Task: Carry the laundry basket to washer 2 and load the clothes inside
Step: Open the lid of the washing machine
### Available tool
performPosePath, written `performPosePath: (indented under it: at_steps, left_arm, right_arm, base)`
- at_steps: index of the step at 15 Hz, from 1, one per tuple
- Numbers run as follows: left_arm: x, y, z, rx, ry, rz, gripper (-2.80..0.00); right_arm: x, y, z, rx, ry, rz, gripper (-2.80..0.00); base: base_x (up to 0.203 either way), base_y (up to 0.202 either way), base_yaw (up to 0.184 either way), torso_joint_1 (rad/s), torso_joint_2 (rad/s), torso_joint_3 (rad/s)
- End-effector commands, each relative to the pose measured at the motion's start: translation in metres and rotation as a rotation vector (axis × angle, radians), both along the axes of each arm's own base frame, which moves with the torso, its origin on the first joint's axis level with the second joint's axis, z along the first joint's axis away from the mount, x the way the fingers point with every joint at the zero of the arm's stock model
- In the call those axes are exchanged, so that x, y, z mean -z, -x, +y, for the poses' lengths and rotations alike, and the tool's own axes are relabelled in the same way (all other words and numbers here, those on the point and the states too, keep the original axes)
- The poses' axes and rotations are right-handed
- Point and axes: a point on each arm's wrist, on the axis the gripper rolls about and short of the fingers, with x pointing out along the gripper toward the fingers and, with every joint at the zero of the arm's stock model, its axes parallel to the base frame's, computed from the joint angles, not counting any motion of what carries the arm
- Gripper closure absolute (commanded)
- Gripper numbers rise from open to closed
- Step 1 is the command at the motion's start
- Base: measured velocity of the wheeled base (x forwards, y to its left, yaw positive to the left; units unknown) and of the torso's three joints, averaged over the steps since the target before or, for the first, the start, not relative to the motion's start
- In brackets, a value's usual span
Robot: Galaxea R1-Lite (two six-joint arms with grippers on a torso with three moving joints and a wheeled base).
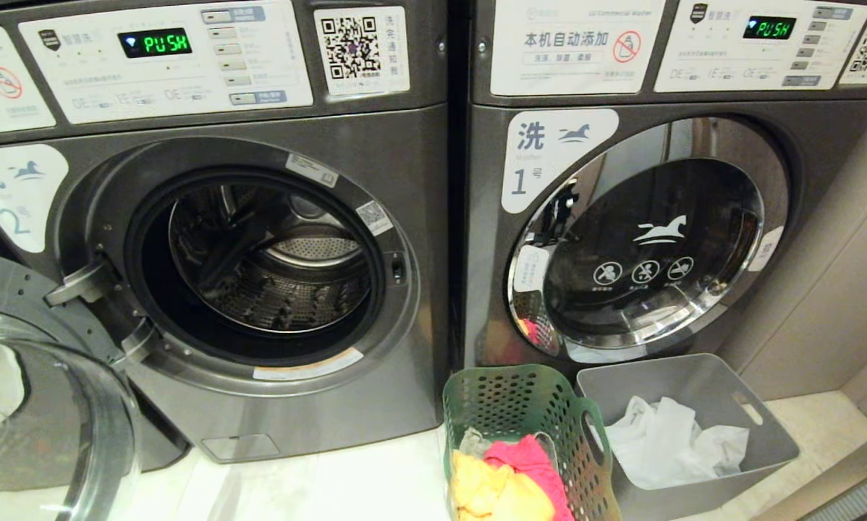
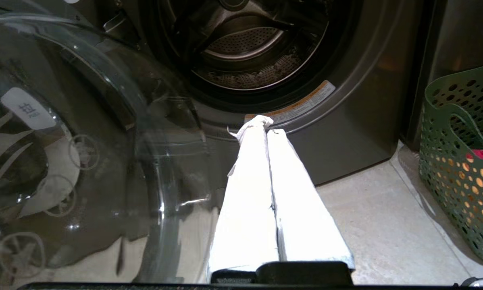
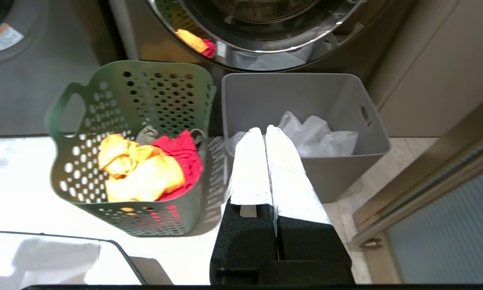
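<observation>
The green perforated laundry basket (image 1: 542, 405) (image 3: 120, 193) (image 2: 459, 161) stands on the floor between the two washers, in front of washer 1's left edge. Yellow and red clothes (image 3: 144, 169) (image 1: 509, 477) lie inside it. Washer 2 (image 1: 260, 253) is on the left with its door swung open and its steel drum (image 2: 249, 52) bare. My left gripper (image 2: 267, 127) is shut and holds nothing, hanging low in front of washer 2's lower rim. My right gripper (image 3: 265, 132) is shut and holds nothing, above the floor just right of the green basket. Neither gripper shows in the head view.
Washer 2's open glass door (image 1: 35, 405) (image 2: 64, 141) juts out at the far left. A grey bin (image 1: 694, 427) (image 3: 306, 100) with white cloth sits right of the green basket, below washer 1's closed door (image 1: 650, 246). A beige wall and a door rail (image 3: 427, 193) border the right.
</observation>
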Motion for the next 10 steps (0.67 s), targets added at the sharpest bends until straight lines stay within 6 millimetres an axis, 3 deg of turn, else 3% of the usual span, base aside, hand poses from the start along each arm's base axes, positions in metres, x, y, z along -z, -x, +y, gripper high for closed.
performPosePath:
  at_steps: [1,7,10]
  left_arm:
    - [-0.0001,-0.0001,0.0000,-0.001,-0.002,0.001,0.00]
    - [0.0004,-0.0001,0.0000,-0.001,-0.002,0.002,0.00]
    - [0.0002,-0.0001,0.0000,-0.001,-0.005,-0.001,0.00]
  right_arm:
    - [0.0001,0.0000,0.0000,-0.001,0.001,0.001,0.00]
    - [0.0001,0.0000,0.0000,0.001,-0.002,0.002,0.00]
    - [0.0001,0.0000,-0.0001,0.005,-0.006,0.001,0.00]
  base:
    - [0.000,0.201,-0.002,0.003,0.01,0.002]
    - [0.000,0.190,-0.003,0.002,0.00,0.003]
    - [0.000,0.035,0.000,-0.001,0.00,0.002]
